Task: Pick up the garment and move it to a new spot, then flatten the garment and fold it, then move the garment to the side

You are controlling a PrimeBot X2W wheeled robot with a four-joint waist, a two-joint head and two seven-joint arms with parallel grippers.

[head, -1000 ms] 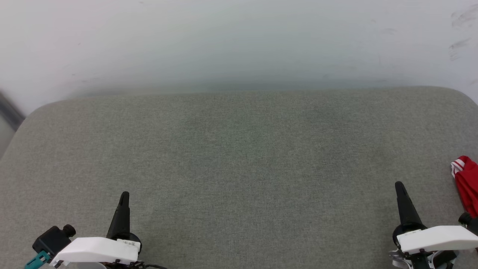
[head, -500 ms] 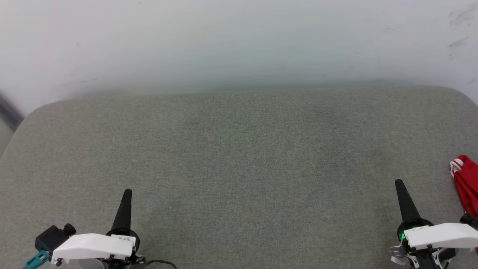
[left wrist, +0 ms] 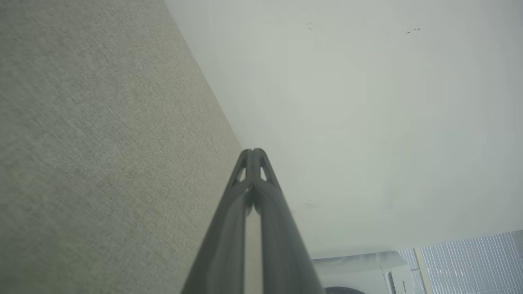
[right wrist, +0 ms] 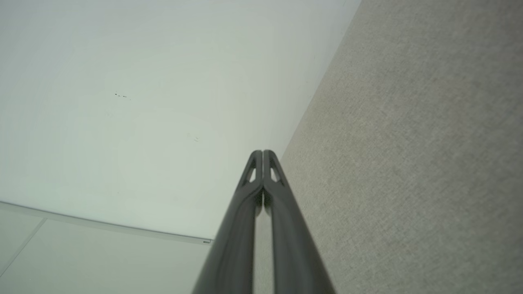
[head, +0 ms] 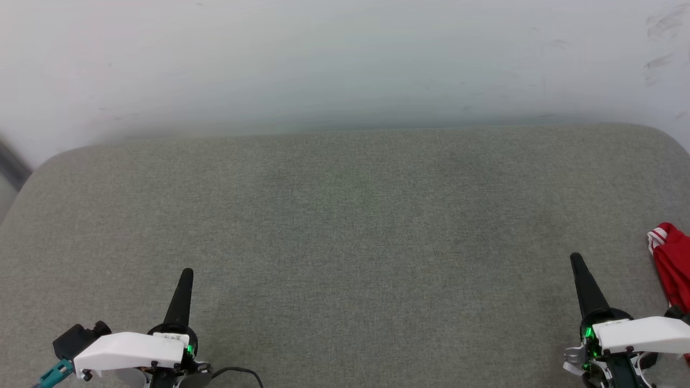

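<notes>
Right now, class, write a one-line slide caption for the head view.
Left gripper and right gripper, both shut, point across a grey cushion; a red shirt lies crumpled at far right.

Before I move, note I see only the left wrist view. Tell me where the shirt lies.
Observer: In the head view the red shirt lies bunched at the grey cushion's far right edge, cut off by the frame.
Operator: Report the right jaws.
Observer: Shut on nothing, tips together; the shirt sits to their right.
Operator: Say whether it is folded.
Observer: Cannot tell; a striped cuff shows at its top end.
</notes>
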